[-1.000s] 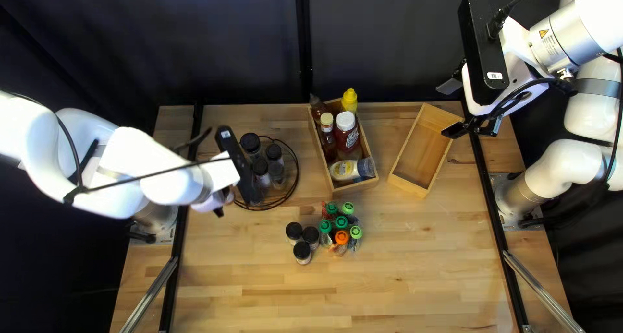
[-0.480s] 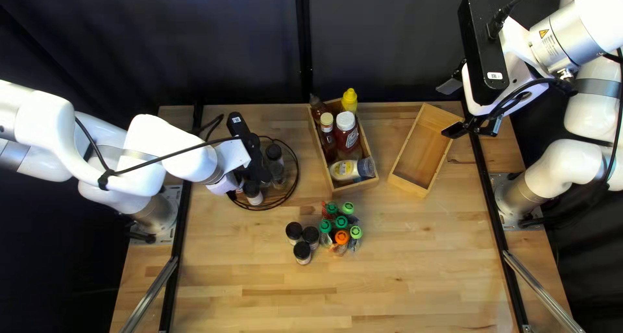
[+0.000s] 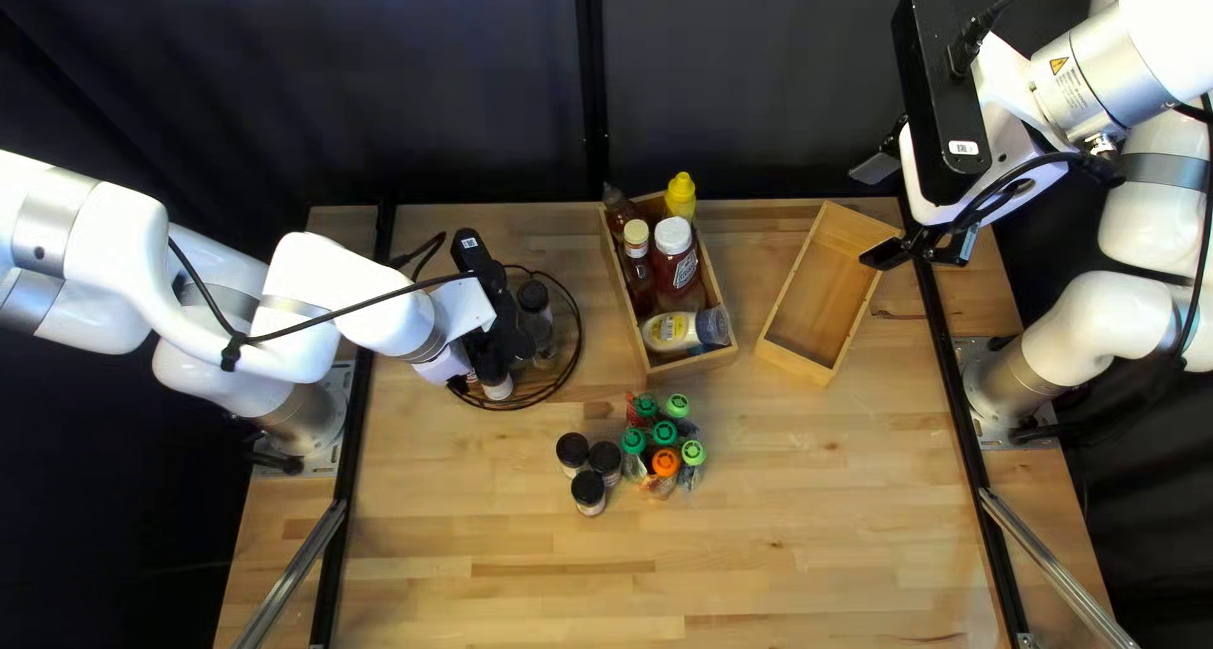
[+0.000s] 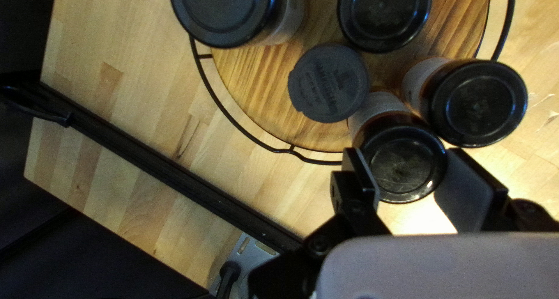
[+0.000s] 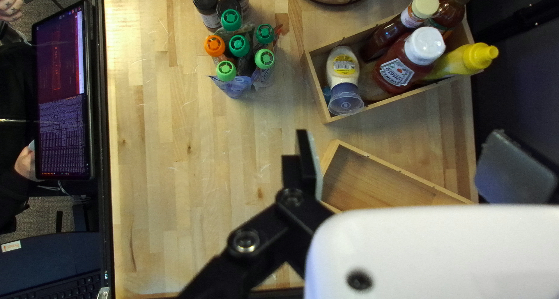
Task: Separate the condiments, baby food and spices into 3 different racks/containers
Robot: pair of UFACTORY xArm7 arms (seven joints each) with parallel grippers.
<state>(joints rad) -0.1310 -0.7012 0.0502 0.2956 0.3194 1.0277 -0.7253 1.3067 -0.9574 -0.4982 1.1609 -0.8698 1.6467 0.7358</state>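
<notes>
Nearest you, a hand (image 5: 10, 5) is showing past the table's near edge, by a screen (image 5: 64, 95). On the table, three black-lidded jars (image 3: 588, 494) are standing close together, and six pouches (image 3: 665, 462) with green and orange caps are standing just beside them. Farther back, on the left, the round rack (image 3: 579, 333) is carrying several other jars (image 3: 533, 298). Your left gripper (image 3: 506, 339) is reaching over it, and in its wrist view both fingers are pressing on a black-lidded jar (image 4: 402, 165) at the rack's edge. In the middle, a wooden box (image 3: 689, 366) is holding five condiment bottles (image 3: 675, 264), one of them lying down. A second wooden box (image 3: 821, 289) is sitting to its right. Beyond that, your right gripper (image 3: 875, 211) is hanging with its fingers spread wide.
</notes>
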